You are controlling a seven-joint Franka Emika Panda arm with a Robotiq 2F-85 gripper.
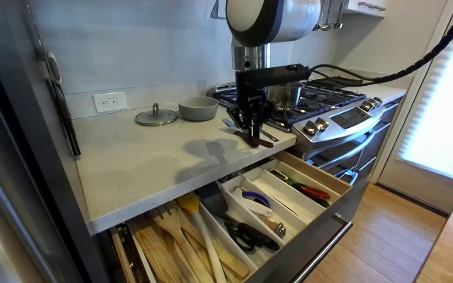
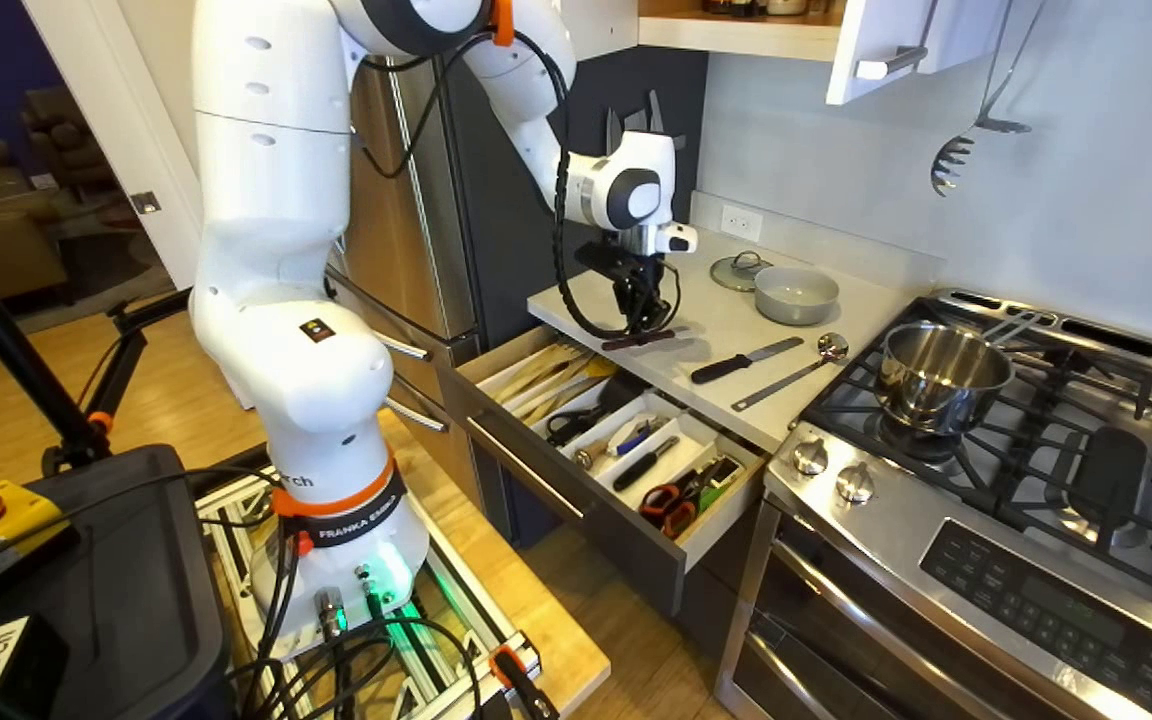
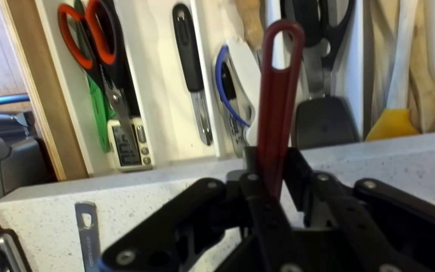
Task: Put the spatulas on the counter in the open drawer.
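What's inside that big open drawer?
The drawer holds orange-handled scissors, a digital gadget, a wooden fork and more. The counter covers its back end, so I can't see anything deep underneath.

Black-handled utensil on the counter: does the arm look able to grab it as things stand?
Probably not right now: the claw is shut on the dark red handle. Otherwise the way looks free: the black-handled utensil lies uncovered on the counter.
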